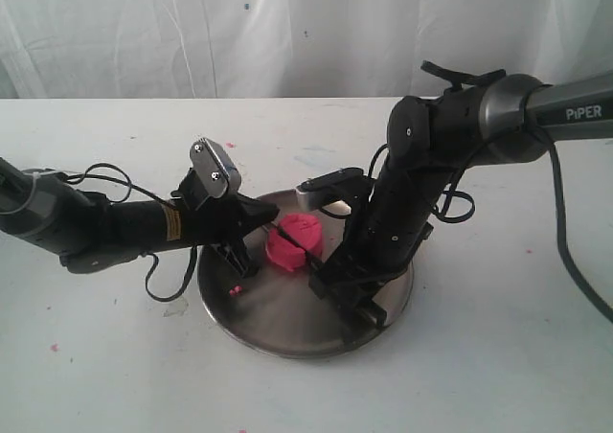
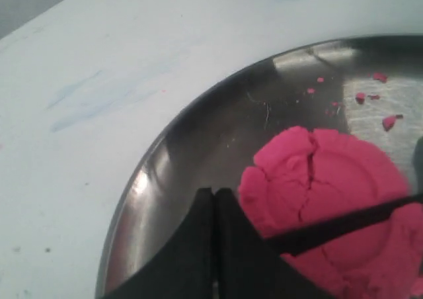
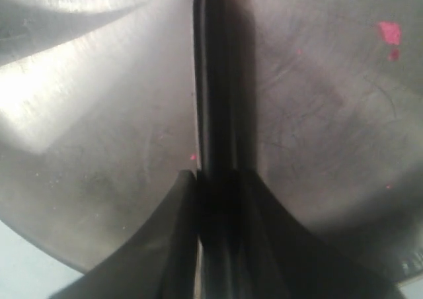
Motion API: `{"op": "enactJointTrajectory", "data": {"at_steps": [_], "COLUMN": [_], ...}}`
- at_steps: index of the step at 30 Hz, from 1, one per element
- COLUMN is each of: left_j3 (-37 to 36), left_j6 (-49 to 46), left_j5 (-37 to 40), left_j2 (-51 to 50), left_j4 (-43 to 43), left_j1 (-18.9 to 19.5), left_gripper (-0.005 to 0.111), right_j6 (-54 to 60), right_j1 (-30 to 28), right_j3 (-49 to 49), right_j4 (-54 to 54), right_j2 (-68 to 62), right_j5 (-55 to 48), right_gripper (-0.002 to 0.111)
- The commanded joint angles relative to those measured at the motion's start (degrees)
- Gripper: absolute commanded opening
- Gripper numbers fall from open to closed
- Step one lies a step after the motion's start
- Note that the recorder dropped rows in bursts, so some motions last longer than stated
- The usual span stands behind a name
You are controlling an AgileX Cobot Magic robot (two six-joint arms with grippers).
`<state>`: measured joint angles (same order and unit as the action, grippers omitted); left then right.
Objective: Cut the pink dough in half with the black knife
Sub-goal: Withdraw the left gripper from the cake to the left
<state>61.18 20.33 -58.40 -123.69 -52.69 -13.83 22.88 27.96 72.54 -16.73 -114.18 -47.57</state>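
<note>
Pink dough (image 2: 330, 170) is a cracked round puck under black knife (image 2: 350, 219).

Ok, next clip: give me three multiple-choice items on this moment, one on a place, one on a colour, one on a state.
1. Where does the pink dough lie?
A) on the steel plate
B) beside that plate
C) lifted in the air

2. What colour is the table under the plate?
A) green
B) brown
C) white

3. How does the right pincer stand?
A) wide open and empty
B) shut on the black knife
C) out of every view

Answers:
1 A: the exterior view shows the dough resting near the plate's middle.
2 C: the surface around the plate is white.
3 B: in the right wrist view the fingers clamp the knife's dark shaft, which runs out over the plate.
</note>
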Motion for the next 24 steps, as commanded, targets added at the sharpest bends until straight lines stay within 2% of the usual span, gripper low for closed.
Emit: {"op": "enactJointTrajectory", "data": {"at_steps": [1,5,8,11,12,13,14,17,20,22,24], "left_j3": [-0.40,-1.55,-5.21,-9.84,-12.31,-13.45,-15.55,-17.93,-21.87,-26.47,-31.58], "left_j6": [-2.36,-2.13,-1.44,5.14,7.05,7.34,8.47,11.14,11.92,7.14,-1.15], "left_j5": [2.26,11.58,14.12,21.96,29.36,32.90,42.31,57.85,85.40,94.82,95.75], "left_j2": [6.12,15.74,25.26,35.34,41.10,43.88,49.20,55.84,63.23,64.64,65.31], "left_j4": [-1.61,-1.73,-1.73,-1.73,-1.73,-1.73,-1.73,-1.73,3.05,3.29,2.95], "left_j1": [0.05,0.05,0.05,0.05,0.05,0.05,0.05,0.05,0.05,0.05,0.05], "left_gripper": [0.000,0.000,0.000,0.000,0.000,0.000,0.000,0.000,0.000,0.000,0.000], "right_j6": [0.01,0.01,0.01,0.01,0.01,0.01,0.01,0.01,0.01,0.01,0.01], "right_j1": [-0.01,-0.01,-0.01,-0.01,-0.01,-0.01,-0.01,-0.01,-0.01,-0.01,-0.01], "right_j3": [0.10,0.10,0.10,0.10,0.10,0.10,0.10,0.10,0.10,0.10,0.10], "right_j4": [0.82,0.82,0.82,1.03,1.30,1.30,1.29,1.29,1.29,1.19,1.19], "right_j2": [-0.19,-0.19,-0.19,-0.19,-0.19,-0.19,-0.19,-0.19,-0.19,-0.19,-0.19], "right_j5": [-0.23,-0.23,-0.23,-0.30,-0.30,-0.30,-0.07,0.04,0.41,0.15,-0.03], "right_gripper": [0.000,0.000,0.000,0.000,0.000,0.000,0.000,0.000,0.000,0.000,0.000]}}
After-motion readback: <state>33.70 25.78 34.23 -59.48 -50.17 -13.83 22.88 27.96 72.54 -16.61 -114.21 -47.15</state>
